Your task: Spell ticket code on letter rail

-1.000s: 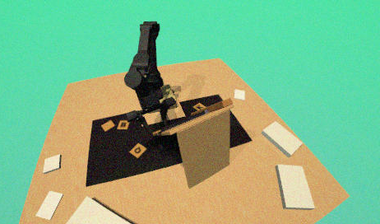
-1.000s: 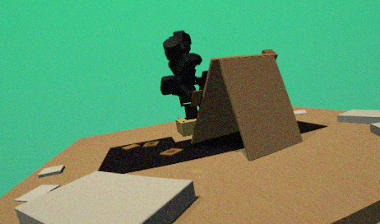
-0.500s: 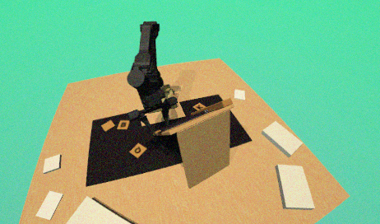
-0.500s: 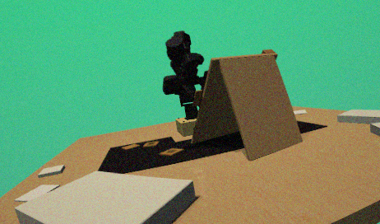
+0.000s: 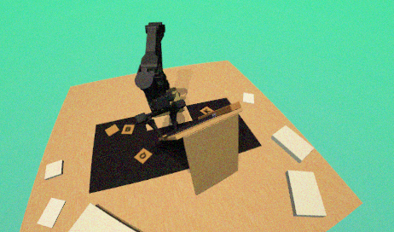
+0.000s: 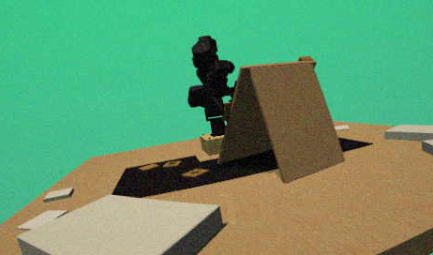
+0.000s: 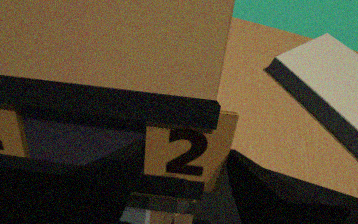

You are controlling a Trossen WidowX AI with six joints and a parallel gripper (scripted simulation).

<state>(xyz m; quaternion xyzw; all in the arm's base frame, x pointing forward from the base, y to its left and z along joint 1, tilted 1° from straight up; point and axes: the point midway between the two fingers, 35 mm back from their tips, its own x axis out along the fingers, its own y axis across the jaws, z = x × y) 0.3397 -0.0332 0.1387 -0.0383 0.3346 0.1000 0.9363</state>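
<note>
The gripper (image 7: 186,157) is shut on the tile marked 2 (image 7: 155,152). That tile is partly inside the open end of the rail (image 7: 105,107), with its right edge sticking out past the end. Further left in the rail is another tile (image 7: 0,131), cut off by the picture's edge, with a gap between the two. The leaning board (image 5: 213,153) (image 6: 295,112) hides the rail's front in the top and exterior views. Loose tiles lie on the dark mat (image 5: 107,171): a B-like one (image 5: 128,129), a Q-like one (image 5: 143,156), a K (image 5: 206,111) and one unreadable (image 5: 112,130). The ticket's print cannot be read.
A pale block (image 6: 212,145) stands behind the board's left side. White slabs lie on the counter's right side (image 5: 306,194) (image 5: 292,142), and a large one (image 5: 95,219) (image 6: 122,220) is at the front left. Smaller pale pieces (image 5: 54,169) (image 5: 248,98) lie near the edges.
</note>
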